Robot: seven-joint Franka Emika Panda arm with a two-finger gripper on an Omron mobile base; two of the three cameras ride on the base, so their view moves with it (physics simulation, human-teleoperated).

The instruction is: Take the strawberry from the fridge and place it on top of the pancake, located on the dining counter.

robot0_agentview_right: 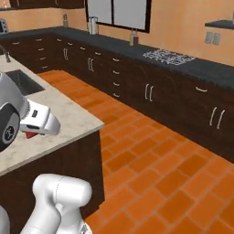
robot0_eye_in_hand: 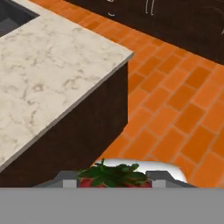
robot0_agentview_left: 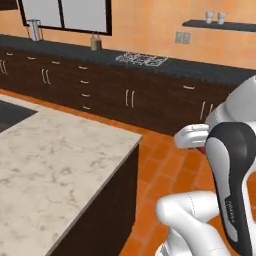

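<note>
My gripper [robot0_eye_in_hand: 114, 183] is shut on the strawberry [robot0_eye_in_hand: 113, 175], a red fruit with green leaves clamped between the two fingers. A bit of the strawberry's red [robot0_agentview_left: 201, 149] peeks out under the white hand in the left base view, and it shows again under the hand as the strawberry [robot0_agentview_right: 31, 134] in the right base view. The hand hovers by the corner of the dining counter [robot0_agentview_left: 55, 165], whose beige marbled top [robot0_eye_in_hand: 52, 74] lies ahead to the left. The pancake and the fridge are out of view.
An inset sink [robot0_agentview_right: 23, 82] sits in the dining counter's far part. Black-topped wall counters [robot0_agentview_left: 125, 60] with dark cabinets run along the back wall, with a cooktop [robot0_agentview_right: 168, 56]. Orange tiled floor [robot0_eye_in_hand: 175, 109] lies between island and cabinets.
</note>
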